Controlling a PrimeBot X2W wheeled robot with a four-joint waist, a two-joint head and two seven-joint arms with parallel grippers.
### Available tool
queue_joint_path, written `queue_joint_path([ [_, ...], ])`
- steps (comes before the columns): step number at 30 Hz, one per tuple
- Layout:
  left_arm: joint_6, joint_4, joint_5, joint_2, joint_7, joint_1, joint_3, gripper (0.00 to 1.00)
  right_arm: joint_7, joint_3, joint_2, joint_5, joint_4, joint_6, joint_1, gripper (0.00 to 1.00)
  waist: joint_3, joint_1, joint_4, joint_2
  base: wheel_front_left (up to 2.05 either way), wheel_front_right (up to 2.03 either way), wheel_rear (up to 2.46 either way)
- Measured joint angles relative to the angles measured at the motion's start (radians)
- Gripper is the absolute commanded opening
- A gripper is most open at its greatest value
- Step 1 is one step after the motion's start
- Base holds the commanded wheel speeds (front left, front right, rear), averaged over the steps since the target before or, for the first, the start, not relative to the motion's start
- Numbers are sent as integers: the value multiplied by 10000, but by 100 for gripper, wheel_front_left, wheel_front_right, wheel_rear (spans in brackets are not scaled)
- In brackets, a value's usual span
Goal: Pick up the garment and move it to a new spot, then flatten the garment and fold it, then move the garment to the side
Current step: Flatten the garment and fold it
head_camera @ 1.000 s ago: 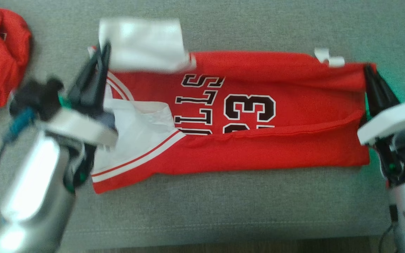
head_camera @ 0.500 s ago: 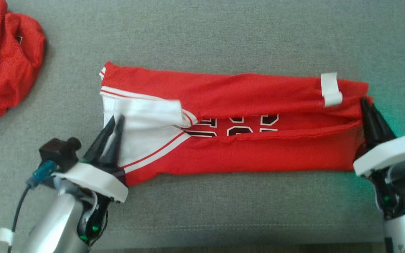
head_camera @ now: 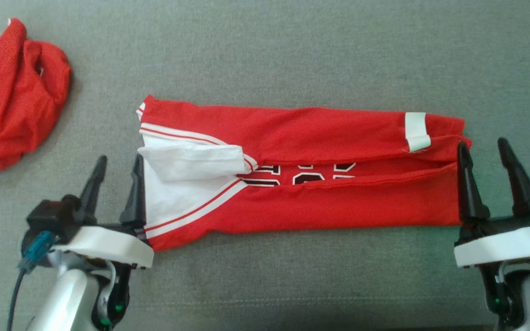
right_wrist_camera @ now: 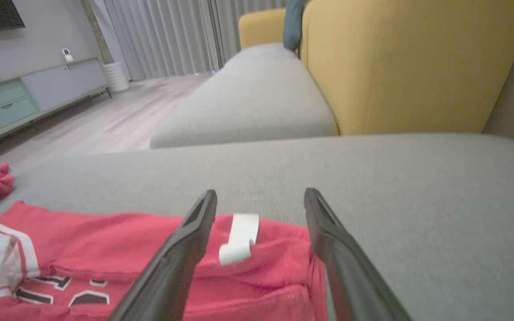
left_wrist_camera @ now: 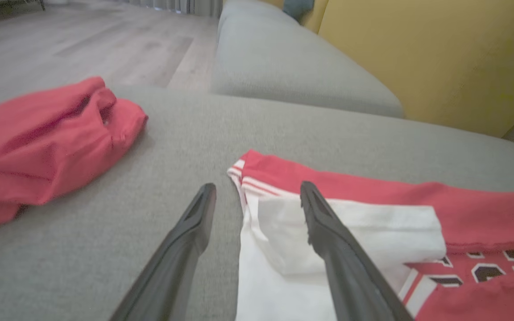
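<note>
The garment (head_camera: 311, 202) is a red jersey with white trim and black numbers, lying folded into a long band across the grey cushion. Both long edges are turned in toward its middle, and a white tag (head_camera: 416, 131) sits on its right end. My left gripper (head_camera: 118, 168) stands open at the garment's left end, its right finger over the white cloth (left_wrist_camera: 364, 236). Open as well, my right gripper (head_camera: 483, 151) is at the garment's right end (right_wrist_camera: 275, 249), with nothing between its fingers. Neither gripper holds cloth.
A second red garment (head_camera: 12, 96) lies crumpled at the far left of the grey cushion (head_camera: 292, 50). Beyond the cushion stand another grey seat (right_wrist_camera: 248, 102) and a yellow backrest (right_wrist_camera: 400, 62). The cushion's front edge (head_camera: 265, 317) runs close below the grippers.
Both grippers carried the garment's far edge toward me, folding it over the numbers, then opened and let go. The head view has shifted, so the cushion sits lower in the picture.
</note>
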Motion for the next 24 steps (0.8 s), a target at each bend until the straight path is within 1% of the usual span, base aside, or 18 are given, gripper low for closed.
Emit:
queue_joint_path([
  [4,326,-943,487,-12,-2,230,412,100,-77,148,117,-464,-723,0,13,100,-339,0,-65,0,0,0,0],
  [8,456,-1503,867,-10,-4,486,533,100,73,337,278,-581,-1018,0,63,100,-675,0,-118,0,0,0,0],
  [14,518,-1697,1095,0,-4,933,523,100,263,326,343,-635,-1183,0,654,100,-1034,0,-182,0,0,0,0],
  [24,665,-1699,1101,19,-4,1022,514,100,288,267,504,-533,-1179,0,800,100,-1014,0,-213,0,0,0,0],
])
